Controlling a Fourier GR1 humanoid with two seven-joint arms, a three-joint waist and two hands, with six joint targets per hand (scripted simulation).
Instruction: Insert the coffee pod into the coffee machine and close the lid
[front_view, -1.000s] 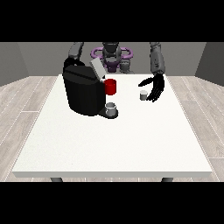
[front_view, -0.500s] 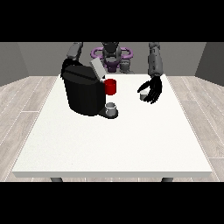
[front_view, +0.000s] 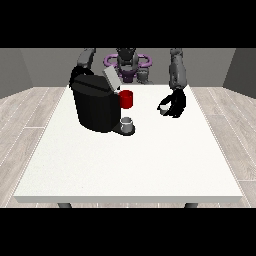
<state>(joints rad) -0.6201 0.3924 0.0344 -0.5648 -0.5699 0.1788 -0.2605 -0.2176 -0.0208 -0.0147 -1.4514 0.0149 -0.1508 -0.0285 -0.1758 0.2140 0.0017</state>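
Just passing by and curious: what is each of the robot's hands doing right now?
Hand at the view's right: curled round the small coffee pod.
Hand at the view's left: hidden behind the coffee machine; cannot be told.

Hand at view's right (front_view: 176, 104) curled round coffee pod (front_view: 163, 109); coffee machine (front_view: 96, 102) lid (front_view: 111, 79) up.

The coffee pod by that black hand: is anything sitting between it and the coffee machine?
Nothing visible blocks it. The coffee pod sits at the hand at the view's right, and only bare table separates it from the coffee machine, whose lid stands open.
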